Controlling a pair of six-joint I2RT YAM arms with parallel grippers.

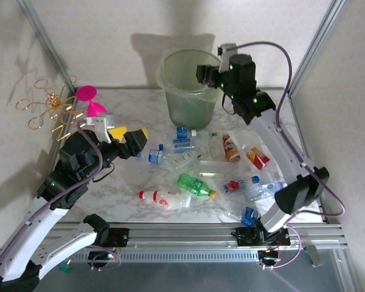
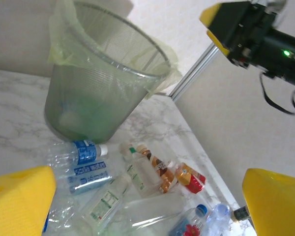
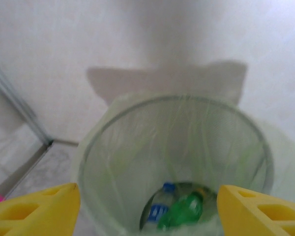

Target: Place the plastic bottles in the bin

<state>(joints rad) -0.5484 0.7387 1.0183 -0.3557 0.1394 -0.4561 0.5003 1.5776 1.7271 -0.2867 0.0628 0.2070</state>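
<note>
Blurred bottles (image 3: 179, 210) deep in bin (image 3: 103, 162)

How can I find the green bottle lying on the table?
Start at the big pale-green bin at the back of the marble table. Come toward the front through the heap of bottles below it. The green bottle lies on its side beside a white, red-labelled bottle; it is the heap's only green one, orange-capped.

Black-and-white arms (image 1: 73, 163) — yellow pincer pads (image 2: 278, 201)
</note>
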